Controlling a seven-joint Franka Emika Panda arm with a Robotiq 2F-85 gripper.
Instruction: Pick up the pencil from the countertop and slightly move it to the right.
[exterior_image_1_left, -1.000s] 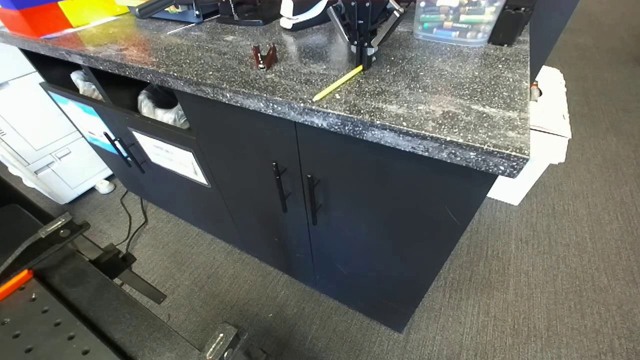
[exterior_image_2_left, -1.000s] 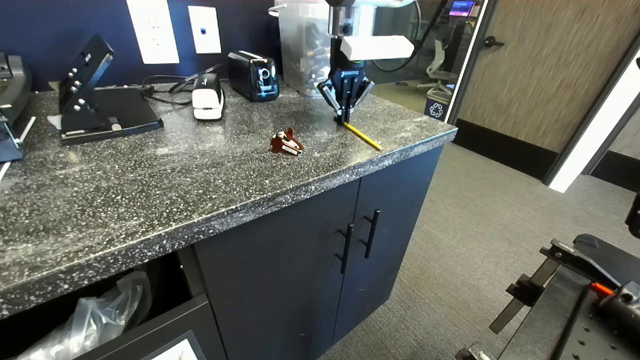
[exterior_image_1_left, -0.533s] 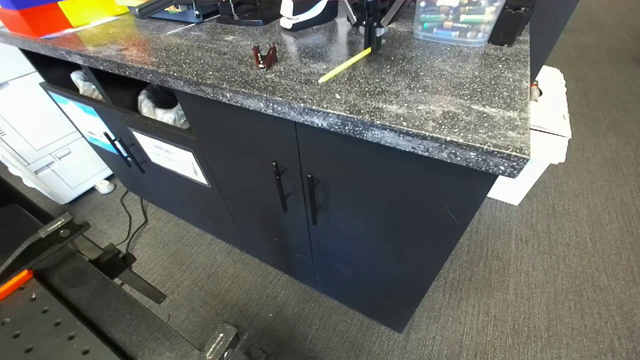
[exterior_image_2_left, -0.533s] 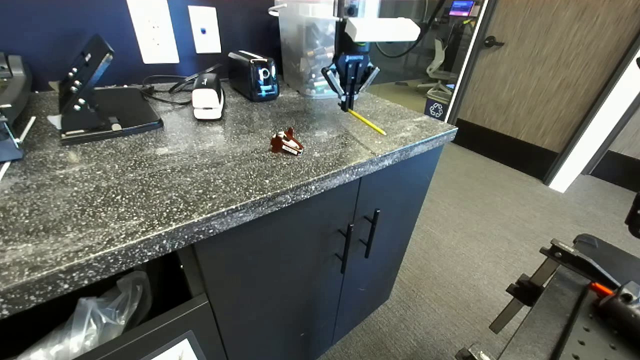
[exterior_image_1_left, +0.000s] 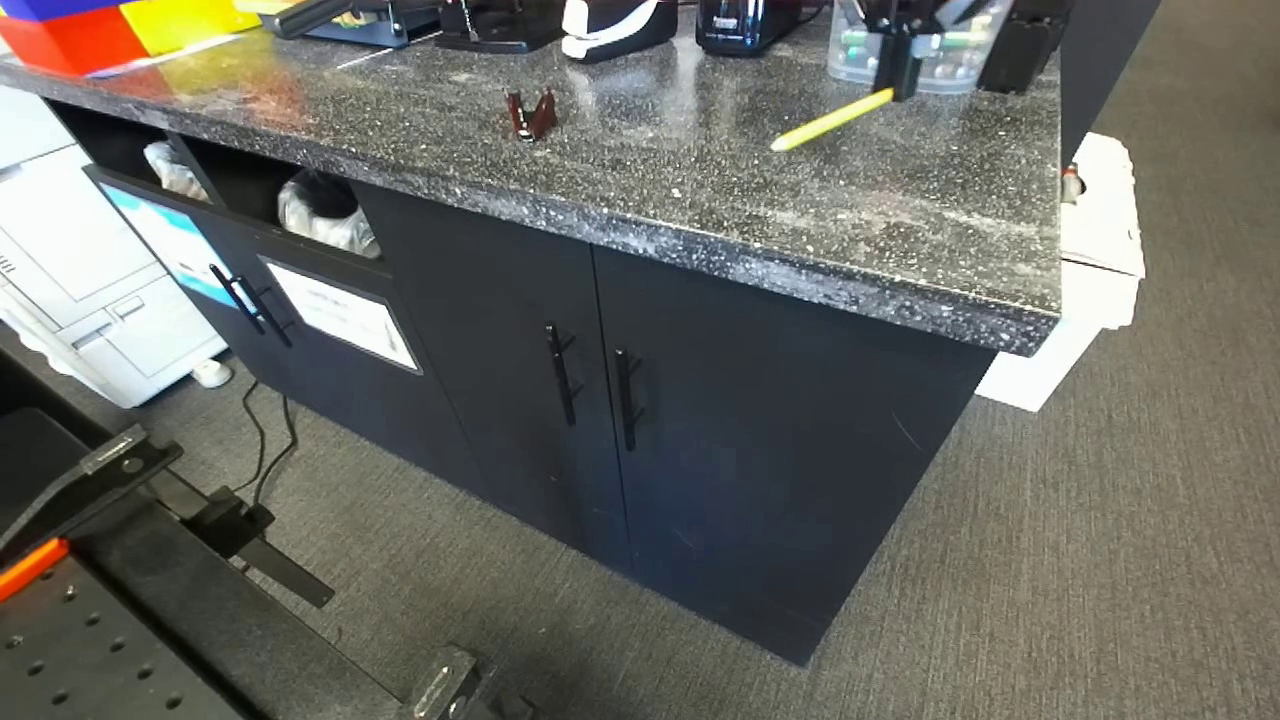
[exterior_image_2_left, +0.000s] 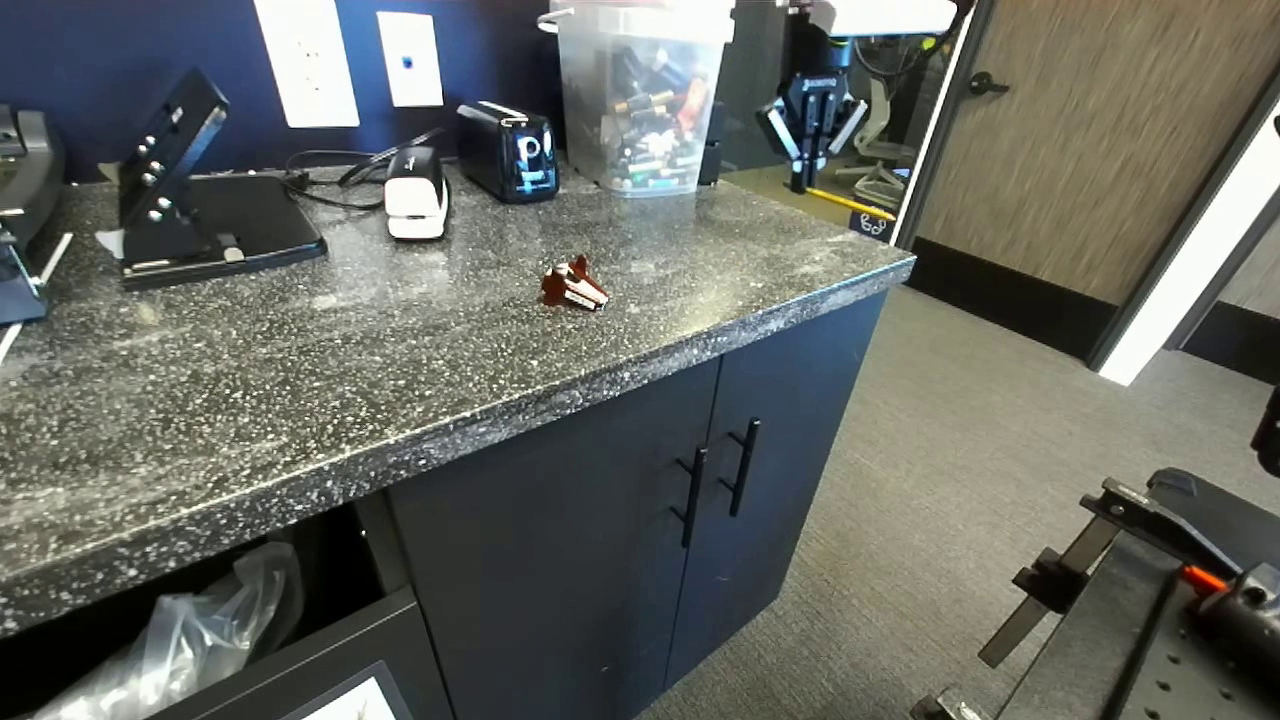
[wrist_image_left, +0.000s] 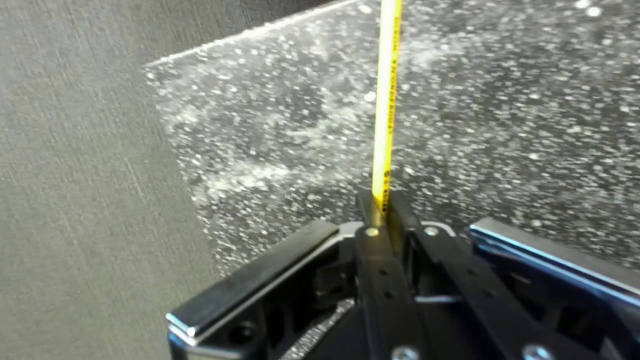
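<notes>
Pencil (wrist_image_left: 387, 100) secured: the fingers (wrist_image_left: 384, 290) of your gripper (wrist_image_left: 381, 212) are clamped on its far end, with the free end reaching toward the near edge, so you can count the pick-up as done. It hangs above the countertop (exterior_image_1_left: 640, 170), toward the right end and well to the right of the dark red staple remover (exterior_image_1_left: 537, 120), so your move to the right looks largely made. What you seem to have left is lowering it and letting go, though its exact height is hard to tell from these angles.
</notes>
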